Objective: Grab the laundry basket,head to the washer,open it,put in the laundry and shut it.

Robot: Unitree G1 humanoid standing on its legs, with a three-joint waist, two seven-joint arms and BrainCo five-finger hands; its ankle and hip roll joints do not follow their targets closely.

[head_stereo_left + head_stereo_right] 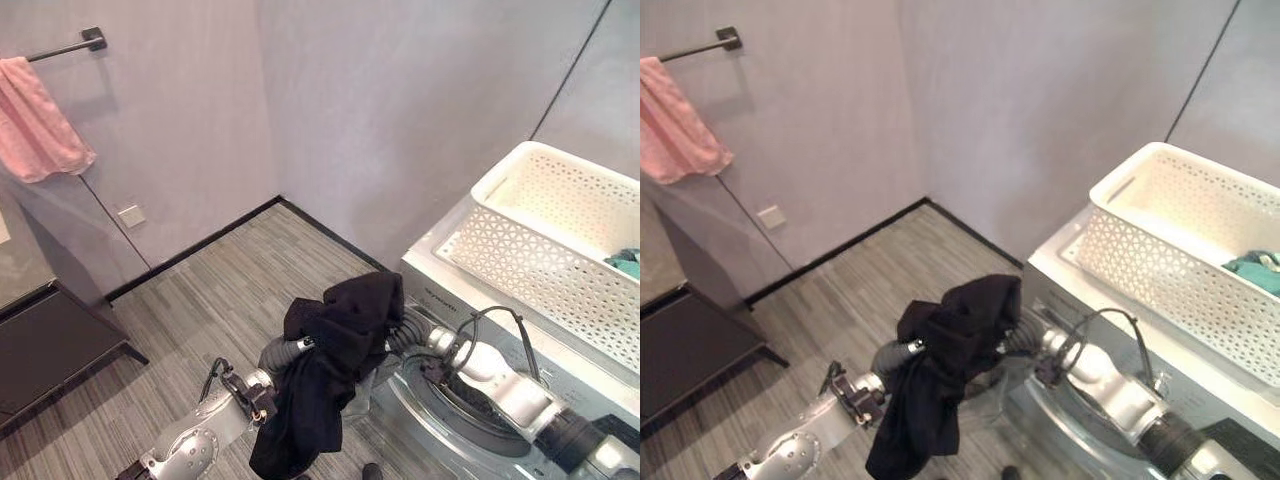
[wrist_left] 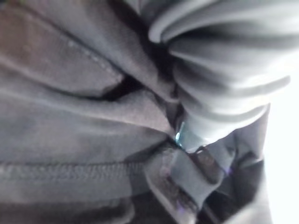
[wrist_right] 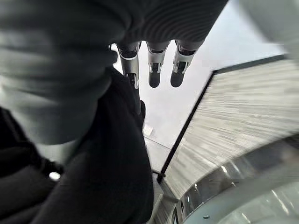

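One black garment (image 1: 330,370), crumpled, matte, folds hanging limp toward 6 o'clock, draped over both wrists in front of the washer (image 1: 520,400). Left hand (image 2: 219,88) buried in the cloth; its fingers can't be told. Right hand (image 3: 159,60): fingers straight, relaxed, cloth lying beside them. One white lattice laundry basket (image 1: 540,250) on the washer top at 3 o'clock, one teal item (image 1: 1255,268) inside. One pink towel (image 1: 40,120) on a wall bar at 10 o'clock

Two eye views looked down from above the washer (image 1: 500,400), both shared washer, basket (image 1: 1180,260), black garment (image 1: 330,360), wrist views sat pressed close against that garment.
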